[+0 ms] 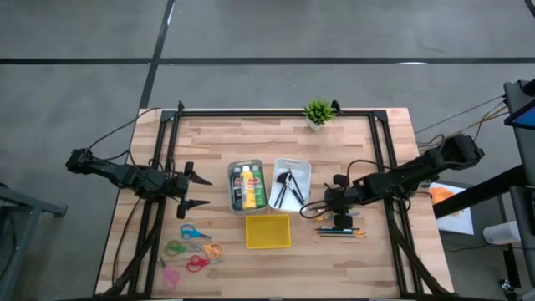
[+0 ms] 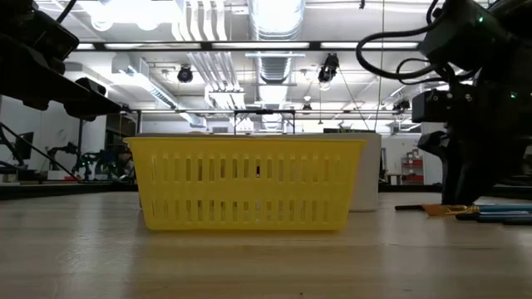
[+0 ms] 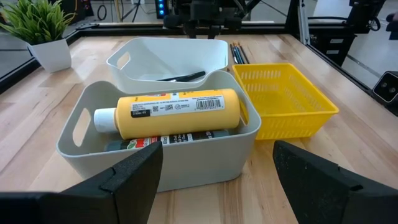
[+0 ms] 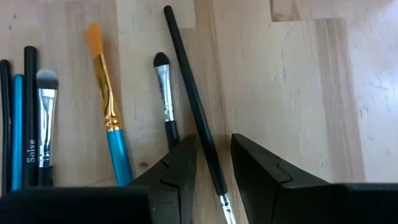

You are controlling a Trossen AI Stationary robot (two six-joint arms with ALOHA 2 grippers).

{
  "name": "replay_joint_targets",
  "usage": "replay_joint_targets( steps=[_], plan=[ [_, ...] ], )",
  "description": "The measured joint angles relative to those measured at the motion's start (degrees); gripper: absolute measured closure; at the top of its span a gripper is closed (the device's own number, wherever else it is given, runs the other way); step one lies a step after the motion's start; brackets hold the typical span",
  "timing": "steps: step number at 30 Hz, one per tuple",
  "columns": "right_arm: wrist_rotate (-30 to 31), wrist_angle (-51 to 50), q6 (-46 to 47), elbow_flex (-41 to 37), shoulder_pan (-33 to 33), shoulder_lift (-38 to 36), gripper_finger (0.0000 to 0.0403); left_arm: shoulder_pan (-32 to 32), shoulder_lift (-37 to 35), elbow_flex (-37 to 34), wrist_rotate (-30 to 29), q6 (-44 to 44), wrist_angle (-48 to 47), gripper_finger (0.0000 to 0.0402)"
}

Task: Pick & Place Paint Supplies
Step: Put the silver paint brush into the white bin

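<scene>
A grey bin (image 1: 246, 186) holds the paint bottles lying on their sides, the yellow bottle (image 3: 174, 111) on top of the others. The white bin (image 1: 292, 183) beside it holds a few brushes (image 1: 284, 188). Several brushes and pencils (image 1: 339, 232) lie flat on the table at the right. My right gripper (image 4: 214, 168) points steeply down over them, open, one finger on either side of a thin black brush handle (image 4: 189, 87) on the wood. My left gripper (image 3: 217, 186) waits open at the left, facing the grey bin.
A yellow mesh basket (image 1: 267, 232) stands near the front, below the two bins. Several coloured scissors (image 1: 192, 249) lie at the front left. A small potted plant (image 1: 318, 113) stands at the far edge. Bare wood lies right of the black brush (image 4: 298, 93).
</scene>
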Motion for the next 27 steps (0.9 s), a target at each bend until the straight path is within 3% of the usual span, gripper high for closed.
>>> replay_joint_targets(
  steps=[14, 22, 27],
  plan=[
    [0.0, 0.2, 0.0, 0.1, 0.0, 1.5, 0.0306, 0.0, 0.0, 0.0, 0.0, 0.0, 0.0, 0.0096],
    [0.1, 0.2, 0.0, 0.1, 0.0, 1.5, 0.0385, 0.0, 0.0, 0.0, 0.0, 0.0, 0.0, 0.0096],
    [0.7, 0.2, 0.0, 0.0, 0.1, 1.5, 0.0385, 0.0, 0.0, 0.0, 0.0, 0.0, 0.0, 0.0096]
  ],
)
